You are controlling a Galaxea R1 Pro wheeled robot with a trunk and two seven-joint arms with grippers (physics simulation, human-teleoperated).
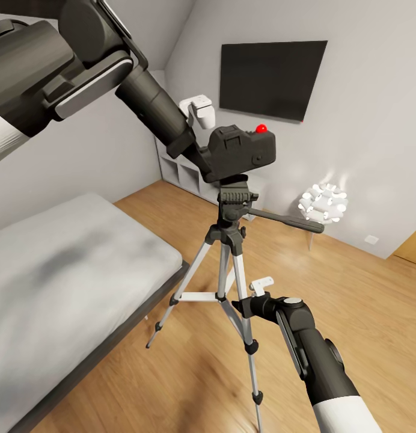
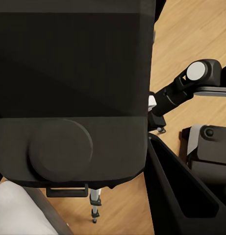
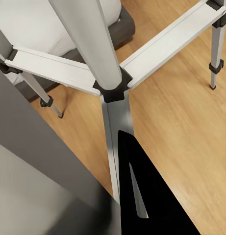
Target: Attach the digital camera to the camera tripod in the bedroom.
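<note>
A: Camera (image 1: 241, 151) sits directly over the tripod (image 1: 232, 252) head, underside touching or just above the mount plate; contact can't be confirmed from the head view. Left gripper (image 1: 199, 141) has it from the rear, fingers closed on the body.

B: Risk?

A: Releasing before the base is seated. Camera would tip off the head and drop to the floor (image 1: 364, 313) or bed (image 1: 70, 264). Also, side load from the left arm could push the tripod over; its legs are light.

B: Right gripper (image 1: 256, 294)?

A: Low, close against one leg near the brace. Whether its fingers are closed on the leg, I cannot tell. If they aren't, nothing steadies the tripod.

B: Left wrist view?

A: Camera body (image 2: 68, 98) fills most of it, lying between the fingers.
</note>
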